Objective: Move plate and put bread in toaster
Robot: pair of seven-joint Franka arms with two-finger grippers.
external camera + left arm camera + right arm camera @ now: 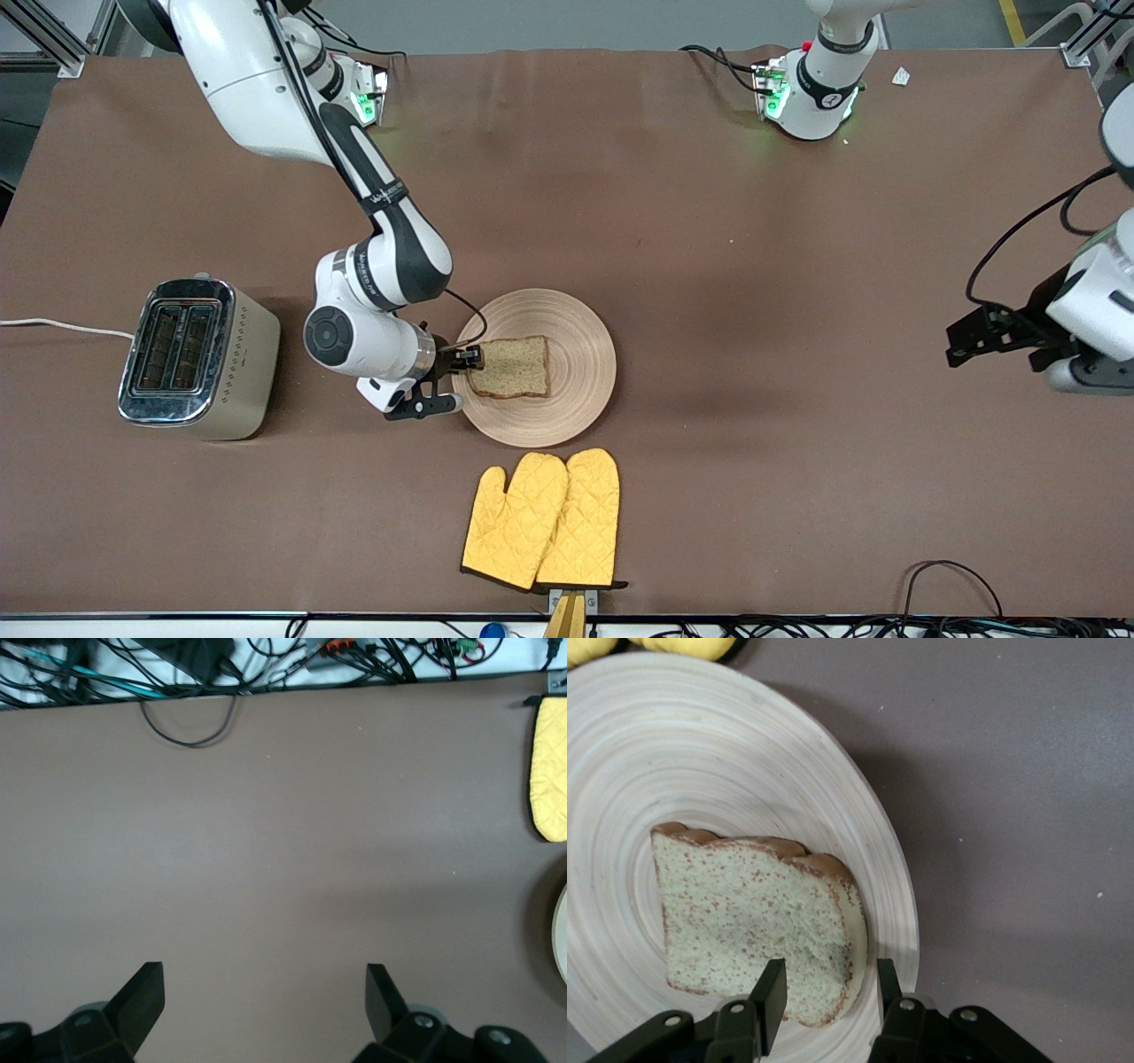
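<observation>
The right end effector (468, 358) is low over the plate (580, 390), at the rim that faces the toaster (197, 358). Its two fingers (771, 997) straddle one edge of the bread (511, 367): one is over the crumb face, the other just outside the crust. There is still a gap between them, so they are parted, not clamped.

The bread lies flat on the plate, on the half toward the right arm's end of the bench (762, 266). The plate sits near the middle of the bench. The toaster stands upright close to the bench edge at the right arm's end, slots up, well apart from the plate. A pair of yellow oven mitts (543, 519) lies by the bench edge nearest the front camera, just beside the plate.

The left end effector (264, 999) moves over bare bench toward the left arm's end, fingers spread wide and holding nothing.
</observation>
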